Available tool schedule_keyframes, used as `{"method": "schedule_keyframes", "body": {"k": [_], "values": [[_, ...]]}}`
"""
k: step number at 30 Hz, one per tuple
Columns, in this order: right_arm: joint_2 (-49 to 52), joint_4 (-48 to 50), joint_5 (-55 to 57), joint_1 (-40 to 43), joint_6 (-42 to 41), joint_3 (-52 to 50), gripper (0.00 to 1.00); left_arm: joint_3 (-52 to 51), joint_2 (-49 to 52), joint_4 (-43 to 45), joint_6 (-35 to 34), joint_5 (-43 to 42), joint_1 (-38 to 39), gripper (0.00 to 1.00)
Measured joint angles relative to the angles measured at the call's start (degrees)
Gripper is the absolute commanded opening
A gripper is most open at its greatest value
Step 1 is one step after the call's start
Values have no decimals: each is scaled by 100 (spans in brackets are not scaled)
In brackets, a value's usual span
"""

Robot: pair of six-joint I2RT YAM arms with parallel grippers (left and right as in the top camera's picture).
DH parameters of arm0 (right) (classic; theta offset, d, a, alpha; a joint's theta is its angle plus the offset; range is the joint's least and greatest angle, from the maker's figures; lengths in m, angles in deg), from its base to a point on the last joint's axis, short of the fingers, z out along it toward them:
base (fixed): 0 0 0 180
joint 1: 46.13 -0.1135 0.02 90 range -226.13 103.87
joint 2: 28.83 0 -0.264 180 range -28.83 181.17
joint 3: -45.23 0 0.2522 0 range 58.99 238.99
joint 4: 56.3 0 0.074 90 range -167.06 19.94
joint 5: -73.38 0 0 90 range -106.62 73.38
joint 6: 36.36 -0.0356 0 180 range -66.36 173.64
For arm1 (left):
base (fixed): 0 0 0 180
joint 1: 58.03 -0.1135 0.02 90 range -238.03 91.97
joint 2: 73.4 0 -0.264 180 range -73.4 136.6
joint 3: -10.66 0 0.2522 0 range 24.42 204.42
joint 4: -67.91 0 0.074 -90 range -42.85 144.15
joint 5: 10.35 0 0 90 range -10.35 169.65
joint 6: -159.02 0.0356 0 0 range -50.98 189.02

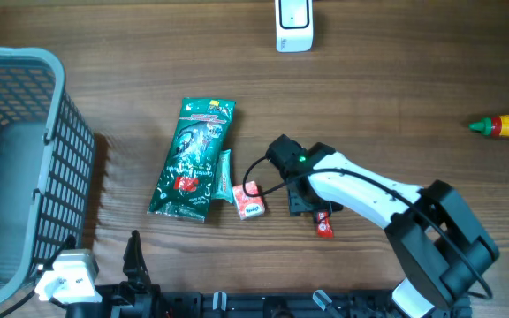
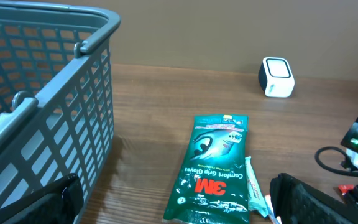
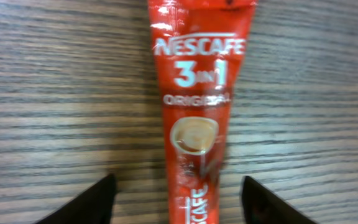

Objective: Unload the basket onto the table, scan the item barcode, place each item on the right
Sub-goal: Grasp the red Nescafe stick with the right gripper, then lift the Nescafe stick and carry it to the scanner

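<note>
I find the right gripper [image 3: 178,190] open astride the centre-frame coffee sachet [image 3: 197,93], apparently ready for pickup; left gripper [image 2: 174,202] open, idle.

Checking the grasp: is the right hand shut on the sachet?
No, the fingers of the right hand stand clear of the sachet, table showing between.
</note>
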State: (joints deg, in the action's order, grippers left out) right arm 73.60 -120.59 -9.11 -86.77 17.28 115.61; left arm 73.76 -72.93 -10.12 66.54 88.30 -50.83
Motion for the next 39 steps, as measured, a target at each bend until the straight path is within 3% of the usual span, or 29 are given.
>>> {"method": "schedule_keyframes", "body": {"k": [3,4,10,12,16,20,23,26,31,36,39], "values": [[-13,177,-151,-42,-52,-46,8,0,0,-2,0,0,0,100],[-13,199,-190,-50,-57,-48,4,0,0,-2,0,0,0,100],[26,142,-195,-61,-87,-22,4,0,0,-2,0,0,0,100],[168,-11,-457,48,352,236,4,0,0,2,-2,0,0,99],[376,184,-3042,623,1987,1189,4,0,0,-4,0,0,0,100],[376,24,-6308,1252,3998,1285,4,0,0,-4,0,0,0,100],[376,44,-8015,1327,5285,1285,4,0,0,-2,0,0,0,100],[376,72,-9189,1320,6231,1285,4,0,0,-2,0,0,0,100],[376,424,-9683,1320,6959,1285,5,0,0,-2,0,0,0,100],[378,2044,-9683,1268,7497,1274,5,0,0,-2,0,0,0,100],[393,4599,-9685,1202,6824,1244,5,0,0,4,0,2,0,100]]}}
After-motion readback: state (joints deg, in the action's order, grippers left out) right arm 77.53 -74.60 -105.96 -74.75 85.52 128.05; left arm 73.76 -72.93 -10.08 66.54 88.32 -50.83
